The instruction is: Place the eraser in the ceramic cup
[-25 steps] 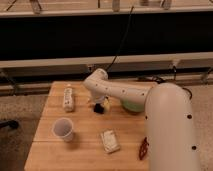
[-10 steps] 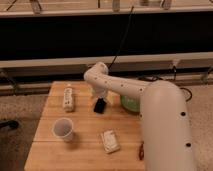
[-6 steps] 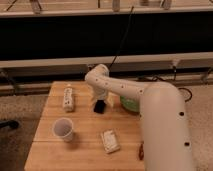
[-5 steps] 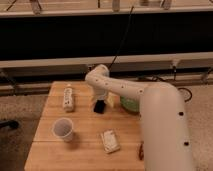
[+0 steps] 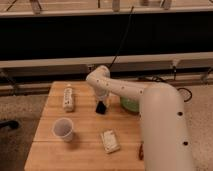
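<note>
On your wooden table [image 5: 85, 152]: white oblong pack [image 5: 68, 98] back left, white-beige packet [image 5: 110, 141] near front, green bowl [image 5: 128, 105] just right of the gripper [image 5: 101, 106], dark red oblong item [image 5: 141, 150] front right.

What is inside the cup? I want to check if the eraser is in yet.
The cup shows only its greyish inside, though its bottom is hidden. The eraser is at the gripper, on the table.

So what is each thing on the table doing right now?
gripper: over the table's middle, at the eraser.
eraser: black, at the gripper's tip.
ceramic cup: upright, nothing visible inside.
green bowl: partly hidden by the arm.
white packet: lying flat.
</note>
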You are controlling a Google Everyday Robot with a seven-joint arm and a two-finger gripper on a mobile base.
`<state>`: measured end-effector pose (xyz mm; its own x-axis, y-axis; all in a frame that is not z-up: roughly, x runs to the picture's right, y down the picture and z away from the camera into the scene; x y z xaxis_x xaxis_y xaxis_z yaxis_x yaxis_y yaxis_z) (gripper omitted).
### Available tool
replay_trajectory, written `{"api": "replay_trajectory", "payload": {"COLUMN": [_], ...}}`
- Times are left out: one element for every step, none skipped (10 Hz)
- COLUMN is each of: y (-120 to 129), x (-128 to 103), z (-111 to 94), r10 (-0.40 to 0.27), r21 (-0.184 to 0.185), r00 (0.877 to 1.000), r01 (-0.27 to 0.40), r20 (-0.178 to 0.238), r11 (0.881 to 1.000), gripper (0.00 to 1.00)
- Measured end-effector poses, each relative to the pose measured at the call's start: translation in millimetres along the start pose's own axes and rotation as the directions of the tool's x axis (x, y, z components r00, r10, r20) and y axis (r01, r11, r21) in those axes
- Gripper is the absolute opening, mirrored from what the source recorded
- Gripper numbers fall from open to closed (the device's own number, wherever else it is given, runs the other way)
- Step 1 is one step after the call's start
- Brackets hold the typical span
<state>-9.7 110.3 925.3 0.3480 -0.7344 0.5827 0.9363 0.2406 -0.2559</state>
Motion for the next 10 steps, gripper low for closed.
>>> {"api": "replay_trajectory", "payload": {"y": [0.8, 1.8, 1.0, -1.7, -7.9, -16.1, -22.2, -29.2, -43.3, -56.4], "x": [-1.3, -3.4, -3.9, -3.8, -2.7, -2.9, -4.9, -8.0, -16.9, -28.6], "z": [0.3, -1.1, -4.9, -11.9, -25.5, -45.3, -62.2, -74.5, -88.9, -97.1], "r10": [-0.004, -0.010, -0.018, -0.027, -0.043, -0.066, -0.087, -0.108, -0.144, -0.179], "r21": [0.000, 0.002, 0.007, 0.015, 0.026, 0.035, 0.038, 0.039, 0.041, 0.041], "r00": [1.000, 1.000, 1.000, 1.000, 0.999, 0.997, 0.995, 0.992, 0.987, 0.981], "r01": [0.004, 0.010, 0.018, 0.027, 0.044, 0.067, 0.089, 0.110, 0.147, 0.182], "r20": [0.002, 0.003, -0.002, -0.010, -0.026, -0.043, -0.052, -0.059, -0.066, -0.068], "r11": [1.000, 1.000, 1.000, 1.000, 0.999, 0.997, 0.995, 0.993, 0.988, 0.982], "gripper": [0.20, 0.08, 0.02, 0.00, 0.00, 0.00, 0.00, 0.00, 0.00, 0.00]}}
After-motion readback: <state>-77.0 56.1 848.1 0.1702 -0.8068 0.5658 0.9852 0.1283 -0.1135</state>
